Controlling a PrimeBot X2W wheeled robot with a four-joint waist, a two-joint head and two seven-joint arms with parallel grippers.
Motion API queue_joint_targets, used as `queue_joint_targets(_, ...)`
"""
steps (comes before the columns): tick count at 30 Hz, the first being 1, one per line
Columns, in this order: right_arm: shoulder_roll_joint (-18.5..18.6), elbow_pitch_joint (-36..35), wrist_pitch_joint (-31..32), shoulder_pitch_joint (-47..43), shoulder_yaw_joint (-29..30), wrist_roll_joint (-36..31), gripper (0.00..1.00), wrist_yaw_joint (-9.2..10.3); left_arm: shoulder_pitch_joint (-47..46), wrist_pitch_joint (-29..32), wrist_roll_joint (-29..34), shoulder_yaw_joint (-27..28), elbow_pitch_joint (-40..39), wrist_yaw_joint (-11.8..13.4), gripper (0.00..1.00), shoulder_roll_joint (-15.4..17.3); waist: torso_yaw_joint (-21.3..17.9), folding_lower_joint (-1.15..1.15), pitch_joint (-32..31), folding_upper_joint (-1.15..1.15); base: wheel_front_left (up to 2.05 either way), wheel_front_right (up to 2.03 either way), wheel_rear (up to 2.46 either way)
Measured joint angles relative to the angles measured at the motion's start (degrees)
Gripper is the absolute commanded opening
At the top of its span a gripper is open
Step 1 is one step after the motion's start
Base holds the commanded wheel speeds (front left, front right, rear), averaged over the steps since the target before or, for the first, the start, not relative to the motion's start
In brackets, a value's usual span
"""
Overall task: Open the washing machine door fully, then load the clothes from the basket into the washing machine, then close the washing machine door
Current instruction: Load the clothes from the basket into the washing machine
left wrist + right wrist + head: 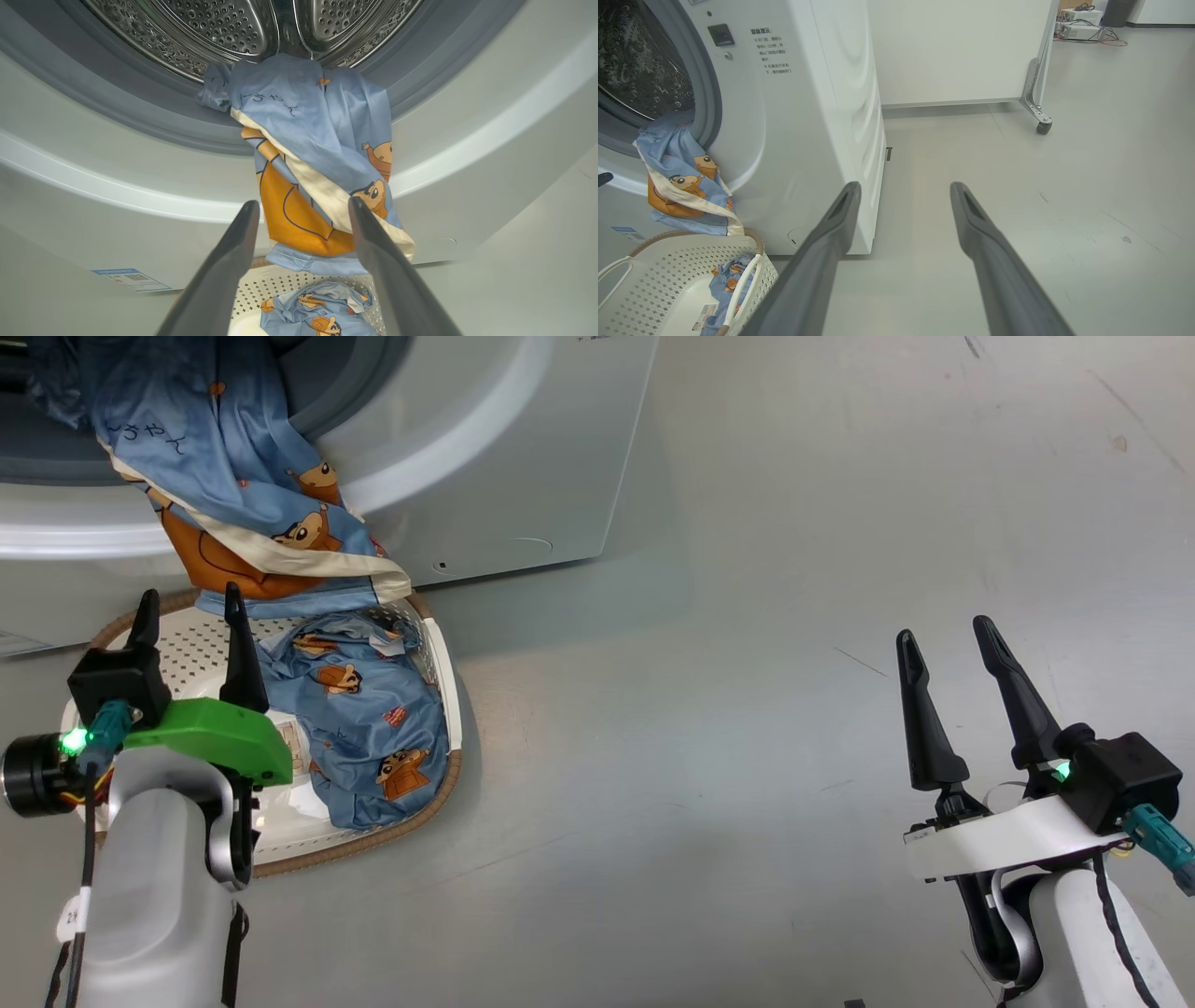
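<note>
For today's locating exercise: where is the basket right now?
Head view, lower left: the basket stands on the floor before the washing machine, right under the garment hanging from its opening.

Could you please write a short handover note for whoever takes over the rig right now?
Left hand: open, empty, above the basket, facing the drum.
Right hand: open, empty, over the floor right of the washing machine.
Clothes: the hanging garment trails from the drum mouth down the front; the second garment lies in the basket.
Done: door open, loading begun.
Left: push the hanging garment in, load the second garment, close the door.
</note>
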State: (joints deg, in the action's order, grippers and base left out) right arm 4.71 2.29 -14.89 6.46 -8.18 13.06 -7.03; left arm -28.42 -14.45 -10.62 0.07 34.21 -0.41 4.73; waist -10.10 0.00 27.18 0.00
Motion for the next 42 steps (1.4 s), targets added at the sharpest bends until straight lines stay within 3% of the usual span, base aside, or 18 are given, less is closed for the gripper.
queue_joint_targets(13,0.93,-0.16,0.00,-0.07,0.33,-0.09,1.00,0.00,11.77,0.00,0.01,0.26,-8.92,1.03,1.00,-0.34,1.21,0.00,-0.24,0.00,0.00,0.00,0.00)
queue_joint_targets(25,2.29,-0.01,0.00,-1.34,2.64,-0.52,1.00,0.00,17.19,0.00,0.19,-1.14,-15.60,2.03,1.00,-1.66,3.56,0.00,-0.82,0.00,0.00,0.00,0.00)
queue_joint_targets(42,3.01,1.54,0.00,-1.37,1.02,-0.60,1.00,0.00,22.34,0.00,-1.41,-2.31,-22.21,3.04,1.00,-1.94,7.26,0.00,-2.18,0.00,0.00,0.00,0.00)
